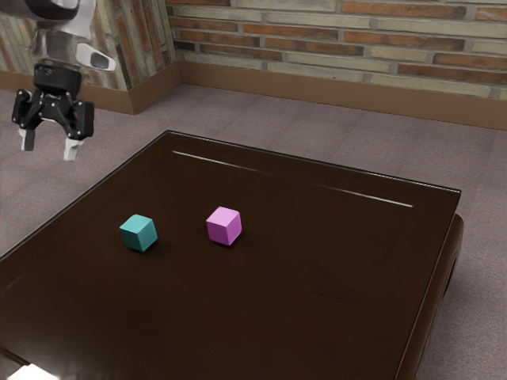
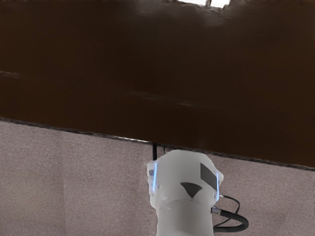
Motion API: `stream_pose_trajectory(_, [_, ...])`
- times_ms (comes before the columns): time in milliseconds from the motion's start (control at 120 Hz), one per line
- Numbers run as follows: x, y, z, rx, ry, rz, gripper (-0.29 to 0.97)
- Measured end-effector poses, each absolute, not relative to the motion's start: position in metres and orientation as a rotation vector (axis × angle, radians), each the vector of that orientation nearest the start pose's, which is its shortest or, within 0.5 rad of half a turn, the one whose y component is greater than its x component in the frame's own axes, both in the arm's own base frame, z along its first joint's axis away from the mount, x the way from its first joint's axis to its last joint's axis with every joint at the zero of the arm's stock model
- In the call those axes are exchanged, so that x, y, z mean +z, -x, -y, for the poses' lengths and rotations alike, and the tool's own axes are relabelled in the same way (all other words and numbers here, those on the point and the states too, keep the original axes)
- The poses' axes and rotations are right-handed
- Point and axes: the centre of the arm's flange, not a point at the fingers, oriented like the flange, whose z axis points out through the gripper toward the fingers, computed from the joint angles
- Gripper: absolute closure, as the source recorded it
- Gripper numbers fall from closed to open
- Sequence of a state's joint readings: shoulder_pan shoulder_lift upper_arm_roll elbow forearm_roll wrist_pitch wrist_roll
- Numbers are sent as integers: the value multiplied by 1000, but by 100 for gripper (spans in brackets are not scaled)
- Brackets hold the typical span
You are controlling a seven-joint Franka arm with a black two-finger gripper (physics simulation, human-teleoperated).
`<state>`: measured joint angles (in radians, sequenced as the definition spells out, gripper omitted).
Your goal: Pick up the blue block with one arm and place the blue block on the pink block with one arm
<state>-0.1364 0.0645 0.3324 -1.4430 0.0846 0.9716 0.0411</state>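
Observation:
A teal-blue block sits on the dark brown table, toward the exterior view's left. A pink block rests a short way to its right, apart from it. My gripper hangs high at the exterior view's upper left, well above and behind the table's left edge, far from both blocks. Its two fingers stand apart, open, with nothing between them. In the wrist view I see the dark table top and its edge.
The table has a raised rim and stands on a grey carpet floor. A brick wall runs behind it. In the wrist view the arm's white base stands on the floor beside the table edge.

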Motion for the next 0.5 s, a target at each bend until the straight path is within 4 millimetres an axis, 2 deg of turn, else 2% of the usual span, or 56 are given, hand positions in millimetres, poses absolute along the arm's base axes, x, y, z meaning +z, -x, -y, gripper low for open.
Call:
stream_pose_trajectory(50, [609, -496, -152, 667, 3003, 395, 0])
stream_pose_trajectory(83, [612, -498, -177, 561, 3010, 449, 0])
stream_pose_trajectory(117, [620, -502, -193, 448, 3010, 478, 0])
stream_pose_trajectory(150, [625, -508, -200, 362, 3007, 478, 0])
stream_pose_trajectory(192, [627, -520, -195, 280, 3005, 441, 0])
stream_pose_trajectory(308, [614, -558, -153, 163, 3028, 305, 0])
stream_pose_trajectory(342, [600, -567, -147, 168, 3038, 293, 0])
stream_pose_trajectory(425, [545, -575, -149, 222, 3060, 303, 0])
stream_pose_trajectory(500, [519, -575, -149, 232, 3055, 326, 0])
